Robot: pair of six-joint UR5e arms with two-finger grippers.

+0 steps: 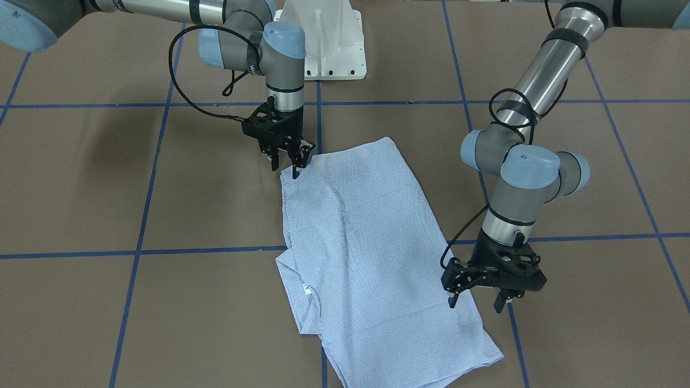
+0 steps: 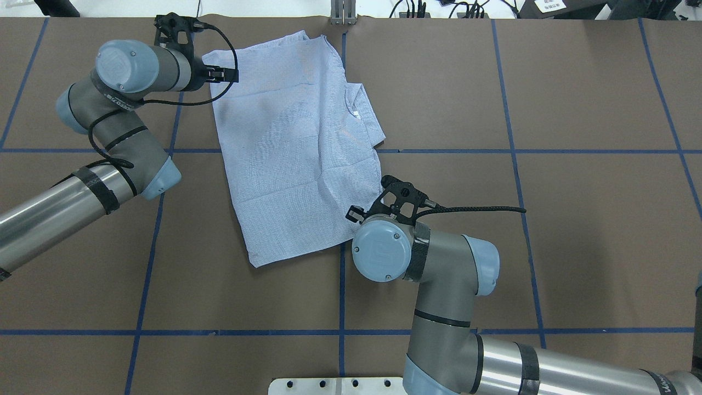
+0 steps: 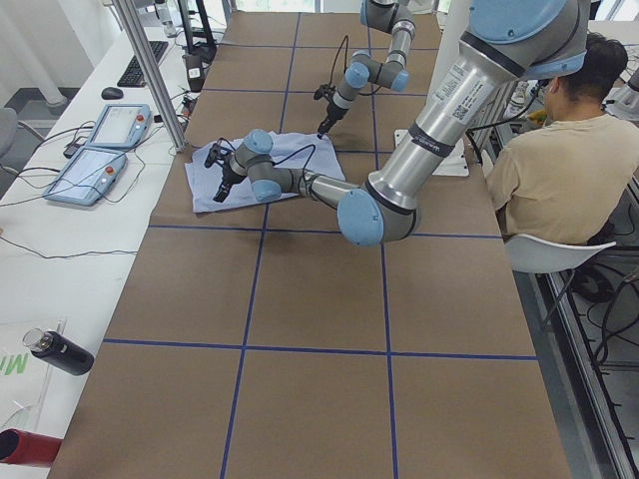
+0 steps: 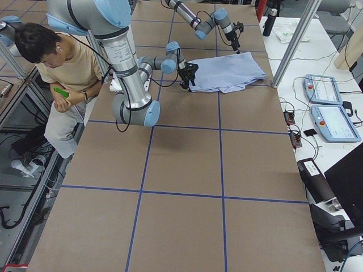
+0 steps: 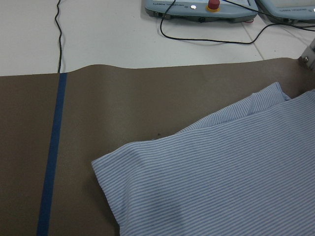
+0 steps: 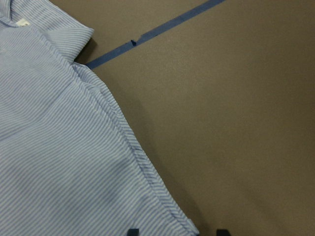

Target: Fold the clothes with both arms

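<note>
The clothes are one light blue-and-white pinstriped shirt (image 1: pixel 366 242), lying flat and partly folded on the brown table, its collar (image 2: pixel 356 109) at one side. My left gripper (image 1: pixel 476 303) is open just above the shirt's side edge near a far corner, one finger over the cloth and one beyond it. The left wrist view shows that corner of the shirt (image 5: pixel 221 182) and no fingers. My right gripper (image 1: pixel 285 168) is open at the shirt's near corner. In the right wrist view the shirt (image 6: pixel 59 162) has its hem corner between the two fingertips (image 6: pixel 222 231).
Blue tape lines (image 1: pixel 140 250) cross the brown table. The white pedestal base (image 1: pixel 329 48) stands between the arms. Beyond the far table edge lie control pendants (image 5: pixel 202 7) and cables. A person (image 3: pixel 559 150) sits beside the robot. A dark bottle (image 3: pixel 60 351) stands on the side bench.
</note>
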